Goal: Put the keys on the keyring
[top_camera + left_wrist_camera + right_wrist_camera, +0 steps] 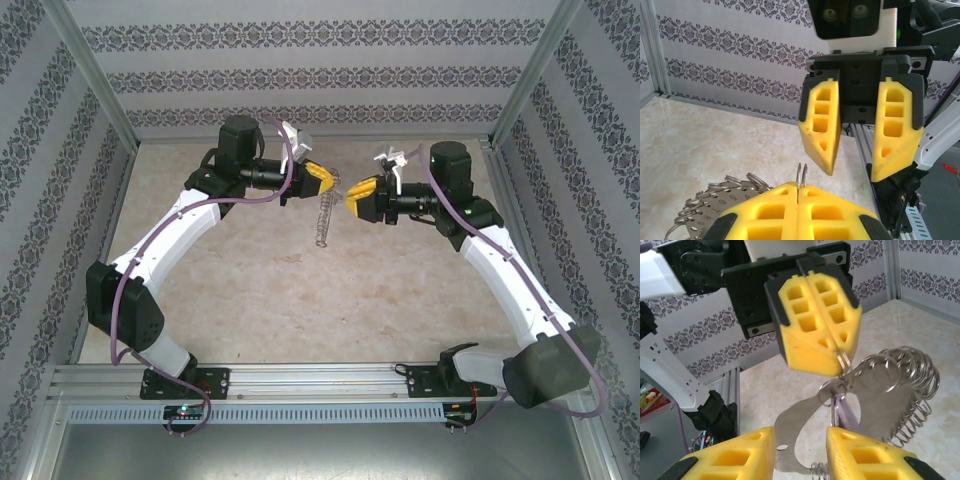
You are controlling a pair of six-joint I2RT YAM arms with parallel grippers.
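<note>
So far, as I judge it, this is the setting-up stage. The left pincer (799, 192) is clamped tight on one small wire loop (801, 172) at the rim of the keyring (872, 387) and holds the hoop up off the desk (300, 290). The right pincer (854, 170) faces it with its fingers part open and carries nothing. The hoop's lower part lies between those fingers in the right wrist view, though I cannot tell whether it touches them. I see no keys hanging among the many loops, so the threading itself looks to be all ahead: fetching a key, then working it onto the rim.

The keyring hangs below the left pincer's tips. Its long axis runs downward from the pinched loop. From above it shows edge-on as a thin strip. Its flat face is turned toward the right pincer, with the fringe of loops fanning along the side away from the right pincer's fingers.
</note>
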